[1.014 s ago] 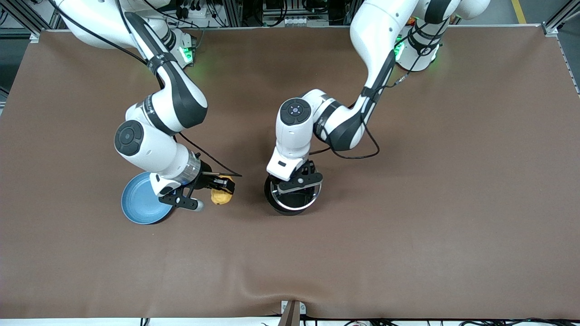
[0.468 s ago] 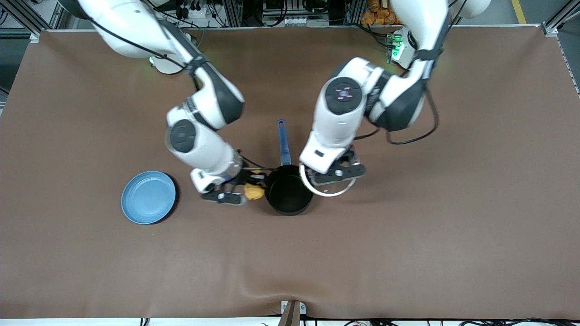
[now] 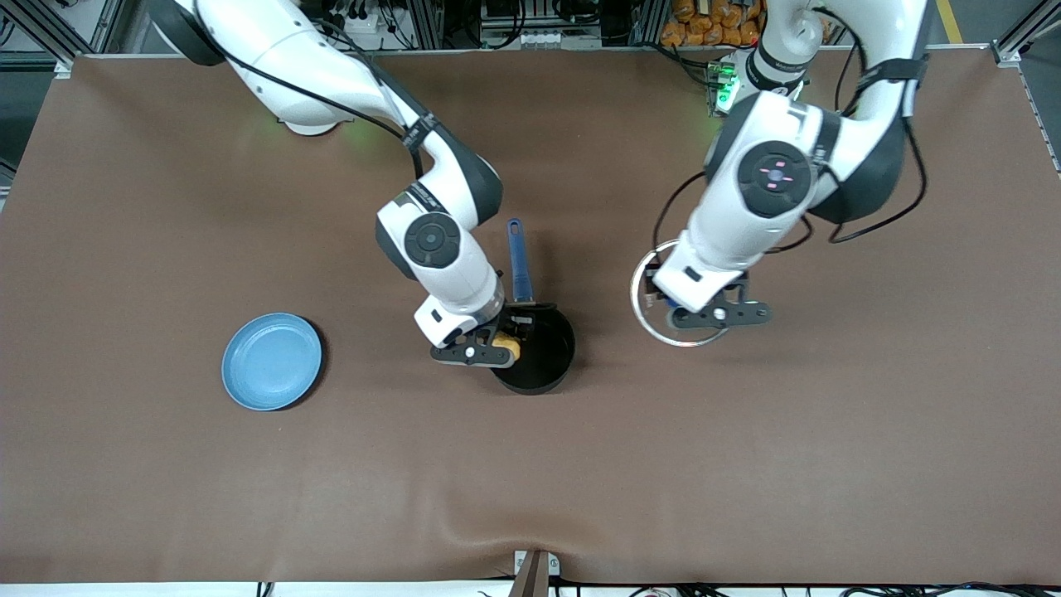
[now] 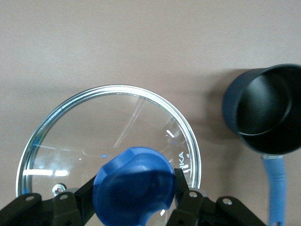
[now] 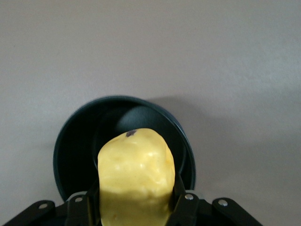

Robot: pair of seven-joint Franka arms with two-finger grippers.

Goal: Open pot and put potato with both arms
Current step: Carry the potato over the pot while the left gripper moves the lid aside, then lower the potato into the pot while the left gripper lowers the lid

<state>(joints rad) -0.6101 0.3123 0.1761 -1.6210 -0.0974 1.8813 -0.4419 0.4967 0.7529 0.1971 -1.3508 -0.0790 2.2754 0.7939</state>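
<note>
The pot (image 3: 535, 352) stands uncovered near the middle of the surface (image 3: 746, 464), its blue handle (image 3: 518, 261) pointing toward the robots' bases. The right tool (image 3: 506, 346) hangs over the pot's rim on the side toward the right arm's end, pinching the potato (image 3: 506, 347); in the right wrist view the potato (image 5: 135, 176) sits between the fingers (image 5: 181, 200) with the pot's dark hollow (image 5: 123, 141) beneath it.

The likeliest fault is a drop too close to the rim: the potato appears above the edge rather than the centre, so it could strike the metal lip and roll out onto the surface, or tip the light pot. A low tool could also knock the wall.

The left tool (image 3: 700, 313) hangs over bare surface toward the left arm's end, pinching the blue knob (image 4: 134, 186) of the glass lid (image 4: 108, 136). The knob is round, so the lid might swivel or slip.

Faint letters on the lid's glass read roughly "IKA"; the rest is hidden.
</note>
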